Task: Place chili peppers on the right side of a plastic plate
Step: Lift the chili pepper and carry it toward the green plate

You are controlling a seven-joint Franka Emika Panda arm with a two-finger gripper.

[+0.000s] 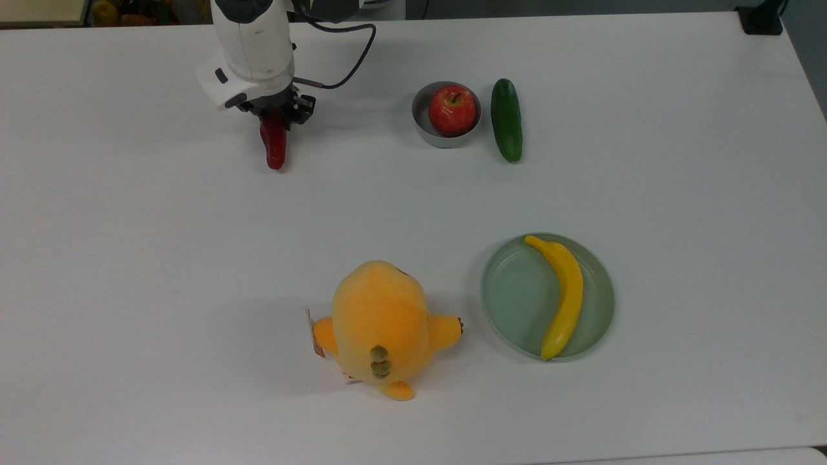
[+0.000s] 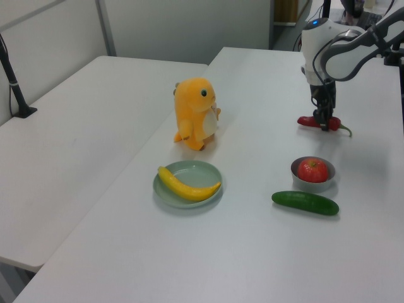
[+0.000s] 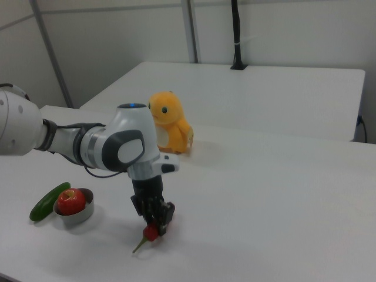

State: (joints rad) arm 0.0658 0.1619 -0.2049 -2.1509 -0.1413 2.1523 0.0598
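Clamped on the chili [image 1: 274,147] near its stem end, the hand [image 1: 276,118] sits at the far part of the surface [image 1: 161,245] in the top view, toward the top view's left. In the right view the hand [image 3: 154,222] points down with the chili [image 3: 151,232] between its fingers and the green stem sticking out below. In the left view the chili [image 2: 314,121] lies roughly level in the hand [image 2: 324,121], at or just above the surface; contact cannot be told.

Well apart from it, the plate [image 1: 517,300] sits nearer the camera toward the top view's right, with a banana [image 1: 563,294] lying in its right half. An orange plush toy [image 1: 382,326] stands just beside the plate on the top view's left. An apple [image 1: 451,108] rests in a grey bowl [image 1: 421,126], and a cucumber [image 1: 506,119] lies just beside the bowl.
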